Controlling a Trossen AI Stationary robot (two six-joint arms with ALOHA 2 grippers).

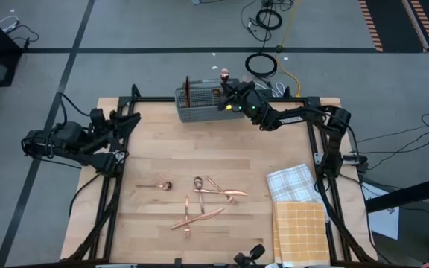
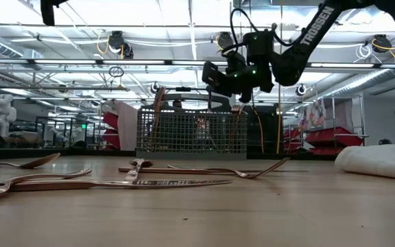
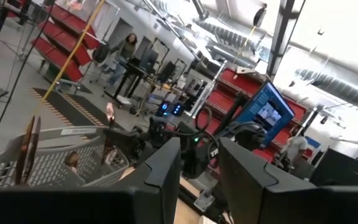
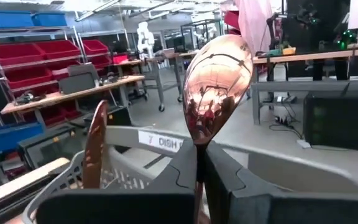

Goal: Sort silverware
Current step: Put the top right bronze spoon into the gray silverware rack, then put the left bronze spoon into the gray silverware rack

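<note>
The grey mesh caddy (image 1: 199,104) stands at the table's far edge with copper pieces (image 1: 188,89) upright in its left end. My right gripper (image 1: 226,91) hovers over the caddy's right end, shut on a copper spoon (image 4: 219,87) that stands bowl up. More silverware lies flat on the wood: one spoon (image 1: 159,184) and a loose cluster of forks, knives and a second spoon. My left gripper (image 3: 201,180) waits raised at the table's left edge, open, with nothing between its fingers. My right gripper pinches the spoon's neck (image 4: 199,155), just below the bowl, between its two fingers. The fingers reach in about level from the table's right side and lie across the spoon. The spoon stands upright, bowl on top, above the caddy; the fingers hide its handle.
Two checked cloths lie at the near right, a white one (image 1: 293,182) and a yellow one (image 1: 300,231). Bare wood stretches between the caddy and the silverware. A person (image 3: 120,56) stands in the room far behind the table.
</note>
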